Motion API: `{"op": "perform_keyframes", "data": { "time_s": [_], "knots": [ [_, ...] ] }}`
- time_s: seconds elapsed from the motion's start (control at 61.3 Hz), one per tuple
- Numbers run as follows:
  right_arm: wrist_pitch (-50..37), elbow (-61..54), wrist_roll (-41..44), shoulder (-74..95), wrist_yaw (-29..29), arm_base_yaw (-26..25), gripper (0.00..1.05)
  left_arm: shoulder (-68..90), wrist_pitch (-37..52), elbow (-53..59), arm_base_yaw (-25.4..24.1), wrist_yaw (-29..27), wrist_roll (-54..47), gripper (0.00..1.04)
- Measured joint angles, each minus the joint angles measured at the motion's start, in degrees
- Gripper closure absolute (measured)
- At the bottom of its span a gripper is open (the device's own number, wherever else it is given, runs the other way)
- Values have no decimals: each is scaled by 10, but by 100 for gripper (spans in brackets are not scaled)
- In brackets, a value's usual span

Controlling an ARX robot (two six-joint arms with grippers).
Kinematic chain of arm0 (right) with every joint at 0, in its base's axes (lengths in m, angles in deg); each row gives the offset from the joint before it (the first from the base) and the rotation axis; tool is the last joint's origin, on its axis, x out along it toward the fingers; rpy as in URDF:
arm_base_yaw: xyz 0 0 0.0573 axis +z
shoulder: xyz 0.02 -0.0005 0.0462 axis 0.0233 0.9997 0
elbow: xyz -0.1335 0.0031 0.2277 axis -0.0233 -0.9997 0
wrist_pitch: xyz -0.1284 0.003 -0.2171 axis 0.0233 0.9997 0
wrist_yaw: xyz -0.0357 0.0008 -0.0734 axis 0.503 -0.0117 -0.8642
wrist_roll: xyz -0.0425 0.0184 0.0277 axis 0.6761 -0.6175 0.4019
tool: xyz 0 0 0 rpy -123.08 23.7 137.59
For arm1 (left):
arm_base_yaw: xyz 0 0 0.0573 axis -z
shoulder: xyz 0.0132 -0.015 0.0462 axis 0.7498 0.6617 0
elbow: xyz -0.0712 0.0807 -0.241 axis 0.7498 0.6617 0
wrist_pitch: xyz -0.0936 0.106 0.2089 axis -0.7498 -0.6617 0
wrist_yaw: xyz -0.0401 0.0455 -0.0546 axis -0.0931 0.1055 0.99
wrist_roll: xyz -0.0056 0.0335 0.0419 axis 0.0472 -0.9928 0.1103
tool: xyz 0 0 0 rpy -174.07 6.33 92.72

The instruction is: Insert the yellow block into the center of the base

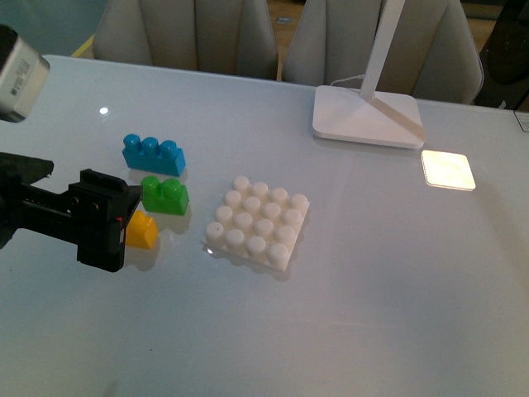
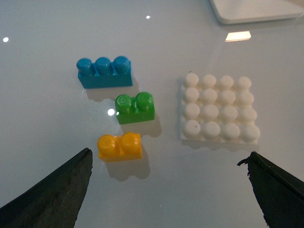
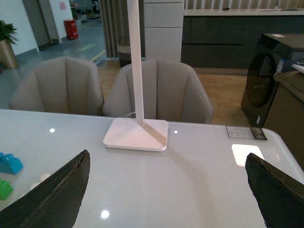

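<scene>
On glossy tabletop, two-stud yellow block, studded square base, left claw and right claw gaping, empty

In the front view, the left gripper covers the left side of the yellow block. The top of the lamp is cut off by the edge. In the right wrist view, the blue brick and green brick are cut by the edge too. The left wrist view shows only a corner of the lamp's foot.
</scene>
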Motion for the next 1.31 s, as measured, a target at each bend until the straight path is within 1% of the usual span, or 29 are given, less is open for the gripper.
{"op": "perform_keyframes", "data": {
  "time_s": [0.18,0.326,0.816,1.306],
  "knots": [
    [0,0,0,0,0,0,9,96,18,-42,-28,-1,-18,7],
    [0,0,0,0,0,0,9,155,19,-79,-36,-7,-21,7],
    [0,0,0,0,0,0,9,296,30,-163,-33,-31,-21,7],
    [0,0,0,0,0,0,9,339,2,-216,-29,-45,-5,7]
  ]
}}
